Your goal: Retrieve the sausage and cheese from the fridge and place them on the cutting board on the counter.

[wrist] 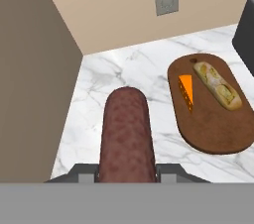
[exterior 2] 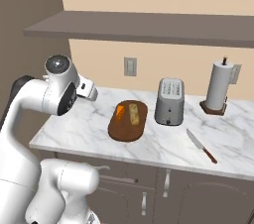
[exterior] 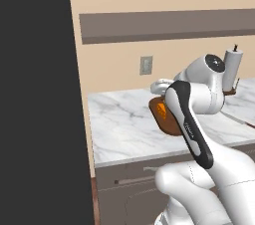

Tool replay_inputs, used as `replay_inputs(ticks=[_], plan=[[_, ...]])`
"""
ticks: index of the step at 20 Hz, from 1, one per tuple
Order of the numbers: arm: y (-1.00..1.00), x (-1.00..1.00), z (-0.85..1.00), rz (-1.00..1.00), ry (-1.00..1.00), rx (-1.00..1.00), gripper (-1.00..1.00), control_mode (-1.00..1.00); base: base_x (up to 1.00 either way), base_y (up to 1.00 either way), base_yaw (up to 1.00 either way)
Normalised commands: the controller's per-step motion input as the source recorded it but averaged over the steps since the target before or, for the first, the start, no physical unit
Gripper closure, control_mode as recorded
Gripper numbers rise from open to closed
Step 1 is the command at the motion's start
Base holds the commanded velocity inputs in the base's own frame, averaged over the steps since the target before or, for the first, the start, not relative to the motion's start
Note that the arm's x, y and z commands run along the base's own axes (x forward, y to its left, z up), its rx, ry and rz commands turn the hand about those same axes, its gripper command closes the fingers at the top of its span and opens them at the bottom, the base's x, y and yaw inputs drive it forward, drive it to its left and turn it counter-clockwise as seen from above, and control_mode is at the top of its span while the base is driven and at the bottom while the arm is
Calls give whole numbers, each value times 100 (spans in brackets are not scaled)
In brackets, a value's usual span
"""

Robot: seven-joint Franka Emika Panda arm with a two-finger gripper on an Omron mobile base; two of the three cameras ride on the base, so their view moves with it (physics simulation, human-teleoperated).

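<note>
Pincer (wrist: 126, 171) apparently tilted down, clasping sausage (wrist: 126, 134)

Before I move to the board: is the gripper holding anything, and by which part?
Yes. The gripper is shut on the sausage, gripping it at its near end; the rest juts out over the counter.

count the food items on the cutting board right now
2 on the cutting board: the cheese near its left edge in the hand view and a tan-yellow lumpy food item beside it. The sausage is off it, between the fingers.
</note>
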Motion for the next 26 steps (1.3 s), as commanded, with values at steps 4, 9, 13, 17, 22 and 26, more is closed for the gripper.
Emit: replay_inputs(ticks=[4,9,13,17,22,26], plan=[[0,0,0,0,0,0,100,-100,0,0,0],[-33,-4,-6,-1,-1,5,100,-100,0,0,0],[-86,14,-7,0,10,8,100,-100,0,0,0],[-92,13,-19,0,15,8,100,-100,0,0,0],[-21,61,-60,0,9,-4,100,-100,0,0,0],[9,65,-89,-2,13,-6,100,-100,0,0,0]])
